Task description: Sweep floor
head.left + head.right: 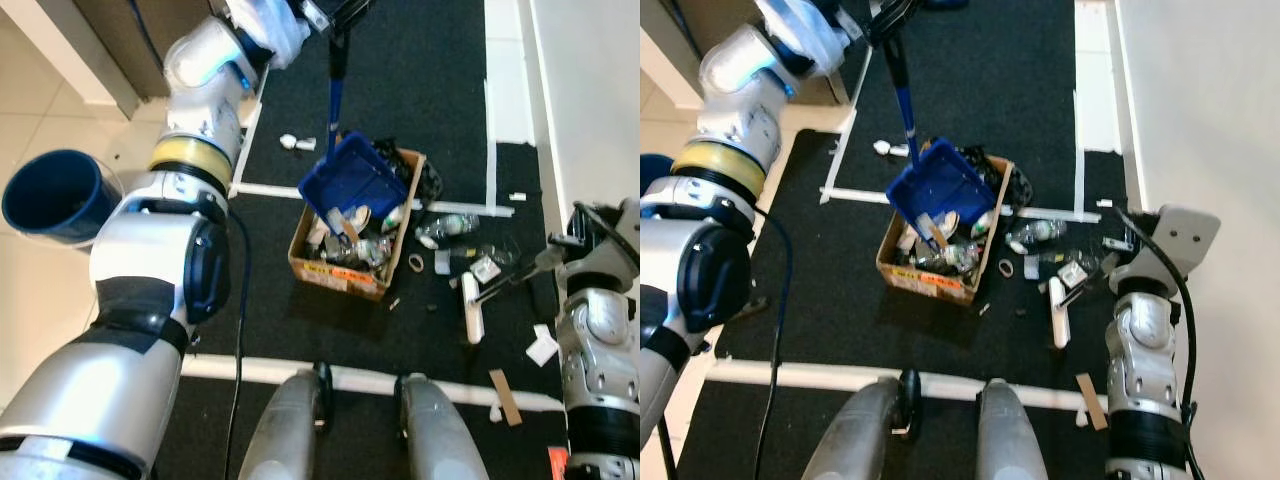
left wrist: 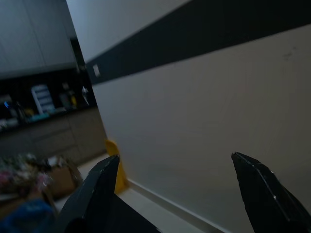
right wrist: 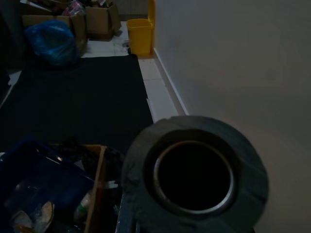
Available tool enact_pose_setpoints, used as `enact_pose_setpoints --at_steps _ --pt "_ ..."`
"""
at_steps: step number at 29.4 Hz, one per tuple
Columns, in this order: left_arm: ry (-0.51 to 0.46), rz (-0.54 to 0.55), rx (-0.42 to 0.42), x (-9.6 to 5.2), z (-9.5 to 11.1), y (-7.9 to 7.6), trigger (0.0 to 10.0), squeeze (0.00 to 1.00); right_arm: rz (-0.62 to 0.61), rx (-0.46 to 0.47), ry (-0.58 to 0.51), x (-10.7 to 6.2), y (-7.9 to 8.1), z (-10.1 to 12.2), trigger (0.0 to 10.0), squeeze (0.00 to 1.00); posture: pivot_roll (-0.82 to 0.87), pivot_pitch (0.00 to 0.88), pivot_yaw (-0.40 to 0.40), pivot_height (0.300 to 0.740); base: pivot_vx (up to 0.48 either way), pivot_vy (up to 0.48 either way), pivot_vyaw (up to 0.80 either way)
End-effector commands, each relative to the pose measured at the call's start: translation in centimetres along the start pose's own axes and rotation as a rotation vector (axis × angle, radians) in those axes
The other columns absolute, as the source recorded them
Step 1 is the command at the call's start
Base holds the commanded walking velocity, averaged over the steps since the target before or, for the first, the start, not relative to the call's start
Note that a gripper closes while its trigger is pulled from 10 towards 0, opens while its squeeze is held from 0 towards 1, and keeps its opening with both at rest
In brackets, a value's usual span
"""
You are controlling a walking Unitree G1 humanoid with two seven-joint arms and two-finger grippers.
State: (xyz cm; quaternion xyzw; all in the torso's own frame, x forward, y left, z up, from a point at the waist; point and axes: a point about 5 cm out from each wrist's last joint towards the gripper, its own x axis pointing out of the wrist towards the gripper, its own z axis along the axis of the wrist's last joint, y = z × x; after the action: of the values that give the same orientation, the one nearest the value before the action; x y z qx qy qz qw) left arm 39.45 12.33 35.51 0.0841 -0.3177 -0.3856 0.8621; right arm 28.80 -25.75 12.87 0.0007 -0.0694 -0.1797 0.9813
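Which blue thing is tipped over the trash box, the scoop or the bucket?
The blue dustpan, on its long handle, tilted over the cardboard box. The blue bucket stands apart on the pale tiles.

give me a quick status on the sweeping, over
Left pincer open near the top of the blue dustpan handle, dustpan tipped over the cardboard box. Right arm at the broom handle. Litter still on the black mat right of the box.

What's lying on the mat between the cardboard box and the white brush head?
In the left eye view, loose litter: a clear plastic bottle, a small ring and paper scraps lie between the cardboard box and the white brush head.
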Motion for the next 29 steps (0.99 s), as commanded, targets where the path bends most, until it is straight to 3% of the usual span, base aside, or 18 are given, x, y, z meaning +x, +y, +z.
enact_pose_setpoints --at_steps 1,2,6,8,9,14,15,16,19,20,23,24,26,27,28,29 --pt "-0.036 0.009 0.045 -0.4 1.3 0.9 10.0 0.00 -0.014 0.001 0.056 -0.3 -0.2 -1.3 10.0 0.00 -0.04 0.149 0.068 0.740 0.000 0.000 0.00" --pt "-0.008 0.063 0.064 -1.2 0.9 1.4 10.0 0.00 -0.012 0.012 0.054 0.4 0.3 -1.4 10.0 0.00 -0.01 0.090 0.078 0.740 0.000 0.000 0.00" --pt "0.014 0.140 0.045 -2.5 -0.1 1.9 10.0 0.00 -0.013 0.022 0.052 0.8 0.6 -1.5 10.0 0.00 0.00 0.070 0.078 0.740 0.000 0.000 0.00" --pt "0.051 0.253 0.040 -4.7 -1.6 2.3 10.0 0.00 -0.013 0.034 0.056 1.2 1.0 -1.7 10.0 0.00 0.02 0.045 0.079 0.740 0.000 0.000 0.00" --pt "0.051 0.253 0.040 -4.7 -1.6 2.3 10.0 0.00 -0.013 0.034 0.056 1.2 1.0 -1.7 10.0 0.00 0.02 0.045 0.079 0.740 0.000 0.000 0.00" --pt "0.102 0.410 0.043 -10.0 -3.4 2.9 10.0 0.00 -0.006 0.044 0.075 2.0 1.9 -2.3 10.0 0.00 0.08 0.000 0.067 0.740 0.000 0.000 0.00" --pt "0.102 0.410 0.043 -10.0 -3.4 2.9 10.0 0.00 -0.006 0.044 0.075 2.0 1.9 -2.3 10.0 0.00 0.08 0.000 0.067 0.740 0.000 0.000 0.00" --pt "0.117 0.430 0.048 -10.9 -3.5 3.1 10.0 0.00 -0.005 0.044 0.079 2.1 2.0 -2.4 10.0 0.00 0.08 0.000 0.068 0.740 0.000 0.000 0.00" --pt "0.213 0.531 0.088 -15.2 -3.9 4.3 10.0 0.00 -0.009 -0.003 0.096 2.5 1.7 -2.8 10.0 0.00 0.10 0.000 0.068 0.740 0.000 0.000 0.00" --pt "0.213 0.531 0.088 -15.2 -3.9 4.3 10.0 0.00 -0.009 -0.003 0.096 2.5 1.7 -2.8 10.0 0.00 0.10 0.000 0.068 0.740 0.000 0.000 0.00" --pt "0.305 0.692 0.128 -20.4 -3.7 5.6 10.0 0.00 -0.044 -0.024 0.128 2.5 0.5 -3.6 10.0 0.00 0.12 0.000 0.054 0.740 0.000 0.000 0.00" --pt "0.305 0.692 0.128 -20.4 -3.7 5.6 10.0 0.00 -0.044 -0.024 0.128 2.5 0.5 -3.6 10.0 0.00 0.12 0.000 0.054 0.740 0.000 0.000 0.00" --pt "0.388 0.826 0.134 -24.2 -4.0 6.0 10.0 0.00 -0.057 -0.041 0.146 2.6 -0.1 -3.9 10.0 0.00 0.14 0.000 0.043 0.740 0.000 0.000 0.00" --pt "0.388 0.826 0.134 -24.2 -4.0 6.0 10.0 0.00 -0.057 -0.041 0.146 2.6 -0.1 -3.9 10.0 0.00 0.14 0.000 0.043 0.740 0.000 0.000 0.00" --pt "0.444 0.886 0.128 -26.2 -4.4 5.9 10.0 0.00 -0.061 -0.049 0.154 2.7 -0.3 -4.1 10.0 0.00 0.14 0.000 0.039 0.740 0.000 0.000 0.00" --pt "0.444 0.886 0.128 -26.2 -4.4 5.9 10.0 0.00 -0.061 -0.049 0.154 2.7 -0.3 -4.1 10.0 0.00 0.14 0.000 0.039 0.740 0.000 0.000 0.00"
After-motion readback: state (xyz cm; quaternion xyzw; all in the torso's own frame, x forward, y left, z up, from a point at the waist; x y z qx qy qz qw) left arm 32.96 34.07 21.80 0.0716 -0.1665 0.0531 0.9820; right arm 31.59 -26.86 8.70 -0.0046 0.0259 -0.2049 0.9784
